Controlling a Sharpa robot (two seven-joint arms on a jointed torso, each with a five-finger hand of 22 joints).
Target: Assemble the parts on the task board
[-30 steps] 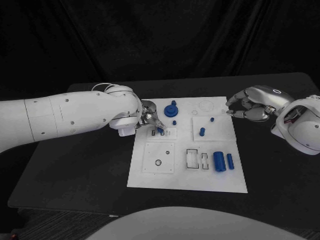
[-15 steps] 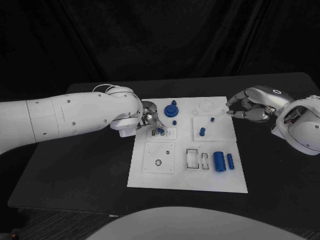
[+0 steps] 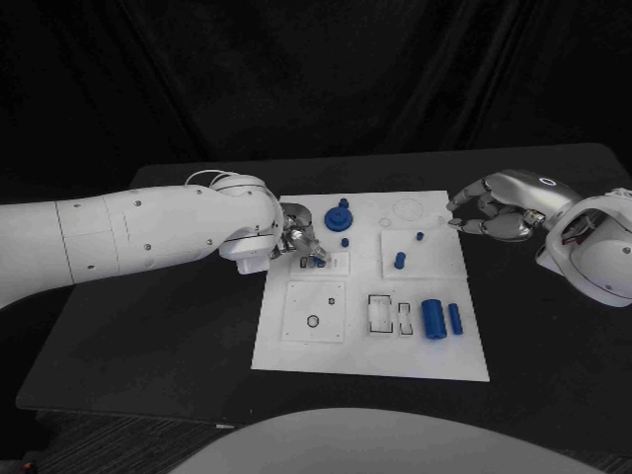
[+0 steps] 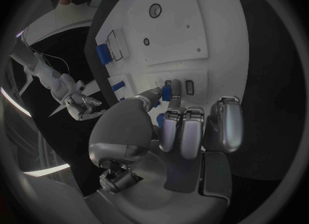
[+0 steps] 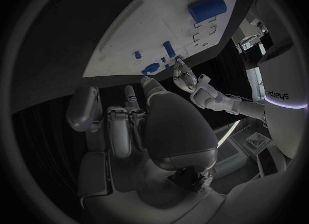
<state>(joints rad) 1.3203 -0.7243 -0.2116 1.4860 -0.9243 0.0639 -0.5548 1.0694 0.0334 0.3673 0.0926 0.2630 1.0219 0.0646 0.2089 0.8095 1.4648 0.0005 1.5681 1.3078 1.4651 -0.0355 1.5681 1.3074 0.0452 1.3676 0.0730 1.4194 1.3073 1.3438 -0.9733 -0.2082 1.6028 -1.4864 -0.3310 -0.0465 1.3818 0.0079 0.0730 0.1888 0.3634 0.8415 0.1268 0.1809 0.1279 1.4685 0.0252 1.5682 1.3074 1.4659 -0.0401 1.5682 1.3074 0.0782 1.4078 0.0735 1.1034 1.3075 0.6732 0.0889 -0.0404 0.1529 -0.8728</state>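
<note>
The white task board [image 3: 373, 355] lies in the middle of the table. My left hand [image 3: 295, 240] hovers over its upper left part and pinches a small blue part [image 4: 166, 92] between thumb and finger, right above a small slotted plate [image 3: 328, 264]. My right hand [image 3: 490, 210] hangs at the board's upper right edge with its fingers curled in and nothing seen in them. A round blue piece [image 3: 338, 212], a blue peg [image 3: 399, 261], a thick blue cylinder [image 3: 433, 318] and a slim one [image 3: 456, 317] sit on the board.
A small dark ring [image 3: 312, 321] sits on the lower left plate, and rectangular slots [image 3: 390, 314] lie beside the cylinders. Black table surface [image 3: 160, 336] surrounds the board on all sides.
My left hand has edged slightly to the right over the slotted plate with the small blue part. The right hand has stayed still.
</note>
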